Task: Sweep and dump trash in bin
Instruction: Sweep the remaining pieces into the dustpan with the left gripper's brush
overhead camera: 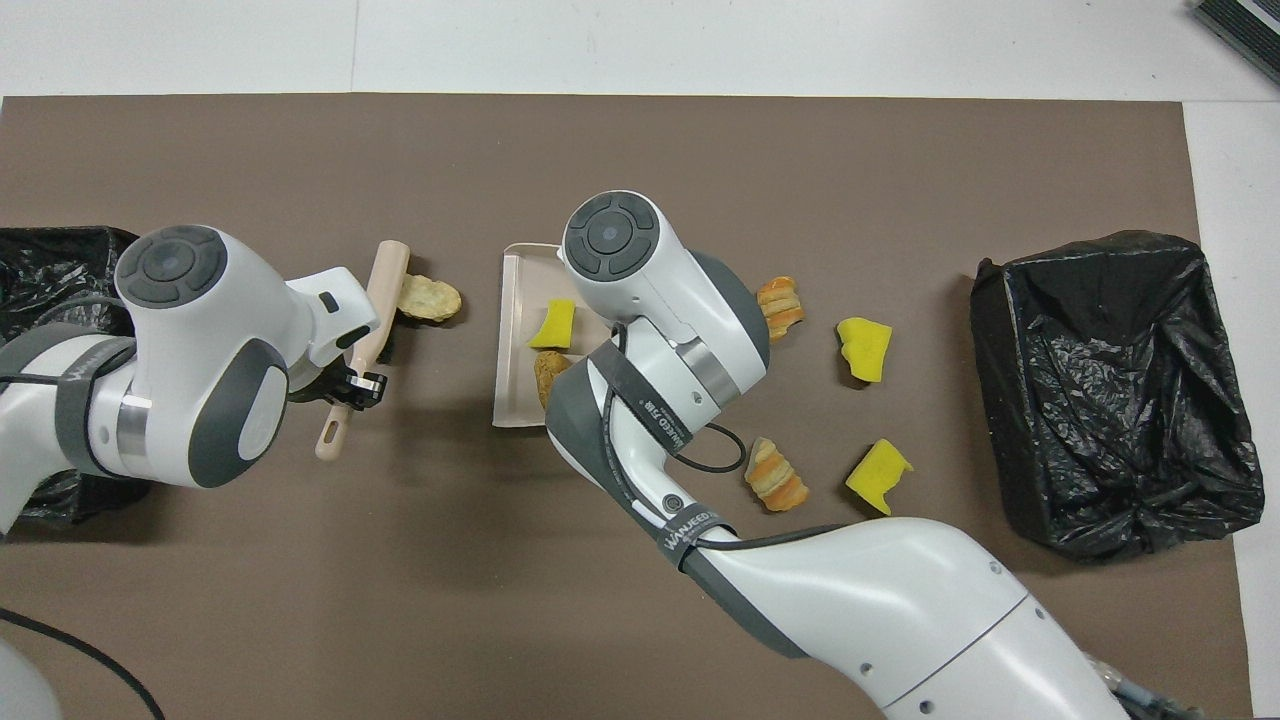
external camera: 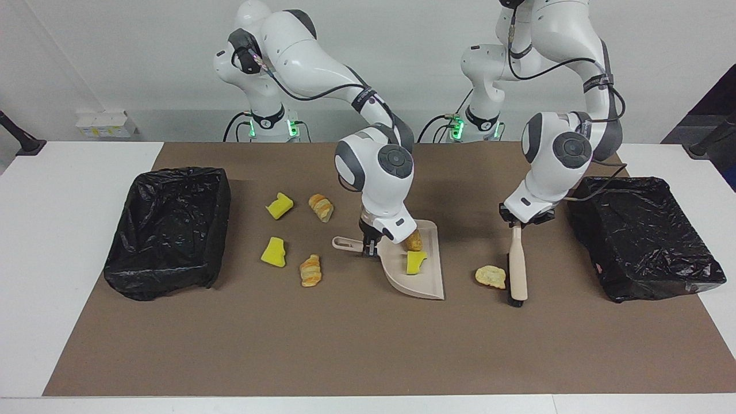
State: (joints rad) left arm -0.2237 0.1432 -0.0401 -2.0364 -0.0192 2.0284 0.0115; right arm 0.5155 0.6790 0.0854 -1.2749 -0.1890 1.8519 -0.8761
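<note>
Right arm bent low over mid-table, right gripper [external camera: 371, 244] clamped on the dustpan [external camera: 422, 282] handle. Left arm angled down, left gripper [external camera: 517, 221] closed on the brush [external camera: 518, 267] handle. Two trash pieces [external camera: 414, 253] lie in the pan, one [external camera: 490, 276] touches the brush head, four [external camera: 296, 238] lie beside the bin [external camera: 167, 230] at the right arm's end.

The only readable text is "WANJEED", printed in white on the dark straps [overhead camera: 690, 527] wrapped around the right arm [overhead camera: 880, 590] in the overhead view, once near the forearm joint and again, with smaller characters I cannot make out, on the strap higher up.
</note>
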